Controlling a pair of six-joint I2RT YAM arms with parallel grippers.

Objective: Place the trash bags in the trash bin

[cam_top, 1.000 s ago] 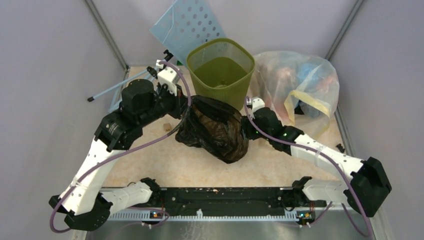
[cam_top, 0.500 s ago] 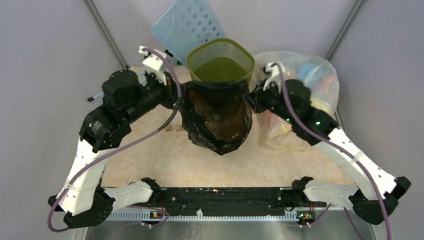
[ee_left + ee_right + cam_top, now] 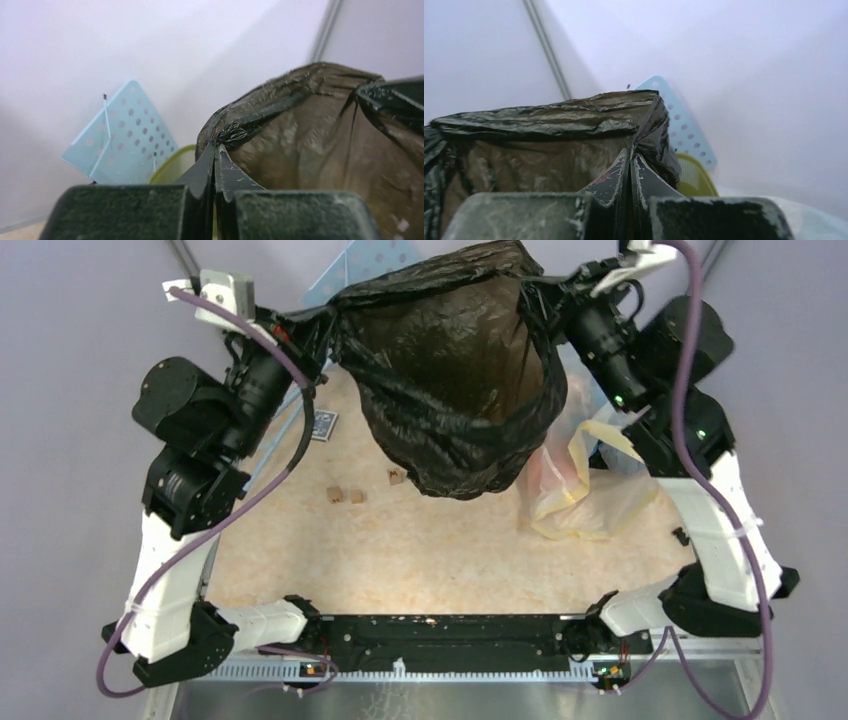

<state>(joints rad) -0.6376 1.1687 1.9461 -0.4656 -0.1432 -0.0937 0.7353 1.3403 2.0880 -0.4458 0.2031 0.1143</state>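
Setting recorded as a robotics lab test cell. Plain pale wall panels (image 3: 70, 390) are joined by metal corner struts (image 3: 546, 47), and a speckled beige tabletop (image 3: 400, 550) is enclosed. A left arm (image 3: 165, 570) and a right arm (image 3: 725, 540) are bolted to a black rail (image 3: 450, 630), with purple cables (image 3: 686, 320) left exposed.

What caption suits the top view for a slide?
Left fingers and right fingers hold the black trash bag stretched above the table.
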